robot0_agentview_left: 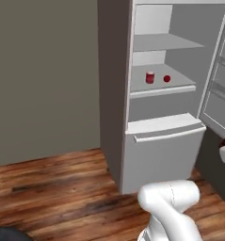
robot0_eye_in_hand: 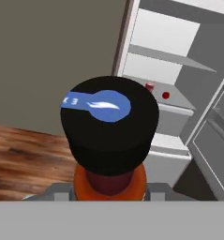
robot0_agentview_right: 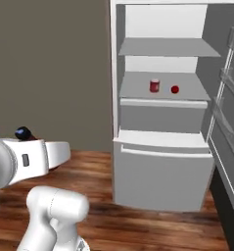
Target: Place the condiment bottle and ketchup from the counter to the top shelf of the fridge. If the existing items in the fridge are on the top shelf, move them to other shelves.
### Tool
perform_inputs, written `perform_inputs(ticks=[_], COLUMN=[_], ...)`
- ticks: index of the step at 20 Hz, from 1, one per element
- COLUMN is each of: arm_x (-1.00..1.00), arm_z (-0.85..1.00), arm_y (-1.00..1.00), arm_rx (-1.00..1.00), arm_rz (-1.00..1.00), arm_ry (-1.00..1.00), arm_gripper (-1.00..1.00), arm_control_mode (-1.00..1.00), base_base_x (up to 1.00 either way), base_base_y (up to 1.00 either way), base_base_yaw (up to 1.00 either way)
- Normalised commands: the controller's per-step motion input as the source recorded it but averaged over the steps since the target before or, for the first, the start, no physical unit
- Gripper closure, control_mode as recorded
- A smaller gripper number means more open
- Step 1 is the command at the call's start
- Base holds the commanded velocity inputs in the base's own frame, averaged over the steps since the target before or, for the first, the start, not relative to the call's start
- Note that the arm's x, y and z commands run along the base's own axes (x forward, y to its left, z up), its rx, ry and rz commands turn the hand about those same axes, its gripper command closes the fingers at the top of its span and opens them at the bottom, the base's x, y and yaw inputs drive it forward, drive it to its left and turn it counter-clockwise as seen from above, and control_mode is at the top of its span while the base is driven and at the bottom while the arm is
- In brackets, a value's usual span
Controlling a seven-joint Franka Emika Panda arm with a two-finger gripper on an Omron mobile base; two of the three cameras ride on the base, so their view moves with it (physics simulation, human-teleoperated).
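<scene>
Fridge (robot0_agentview_left: 161, 155) fills the far side w/ its door swung open; wood floor (robot0_agentview_left: 52, 183) in front. Top shelf (robot0_agentview_left: 163, 43) is bare. The next shelf down (robot0_agentview_left: 177, 82) carries the existing items: short red jar (robot0_agentview_left: 149, 77) w/ white lid and, just beside it but apart, a small round red fruit (robot0_agentview_left: 167, 78). So nothing needs clearing off the top, as far as I can judge. White drawer (robot0_agentview_left: 163, 136) below is closed; contents hidden.

Arm (robot0_agentview_right: 30, 159) is held short of the fridge. In the hand view the end effector (robot0_eye_in_hand: 111, 190) is clamped shut on the condiment bottle (robot0_eye_in_hand: 109, 126), gripping the orange-red body below the neck and black cap (cap nearly blocks the camera, so fingertips barely show).

Risks from here:
- Body grip leaves the neck and cap sticking out free; a quick swing could let the bottle pivot or slip.
- Bottle base could clip the top shelf's front edge if it goes in too low.
- Open door on the right narrows the approach; arm could brush it.
- Set down tilted, a slim bottle prob. tips over.
</scene>
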Motion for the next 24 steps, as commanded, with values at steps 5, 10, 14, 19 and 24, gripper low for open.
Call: perform_inputs(ticks=[5,10,14,19,24], arm_x=[0.0,0.0,0.0,0.0,0.52], arm_z=[0.0,0.0,0.0,0.0,0.7], arm_y=[0.0,0.0,0.0,0.0,-0.56], arm_rx=[0.0,0.0,0.0,0.0,0.09], arm_rz=[0.0,0.0,0.0,0.0,-0.01], arm_ry=[0.0,0.0,0.0,0.0,0.0], arm_gripper=[1.0,1.0,1.0,1.0,1.0], arm_control_mode=[1.0,1.0,1.0,1.0,-1.0], base_base_x=[1.0,1.0,1.0,0.9,0.0], base_base_y=[-0.49,-0.45,-0.14,-0.15,0.0], base_base_yaw=[0.0,0.0,0.0,0.0,0.0])
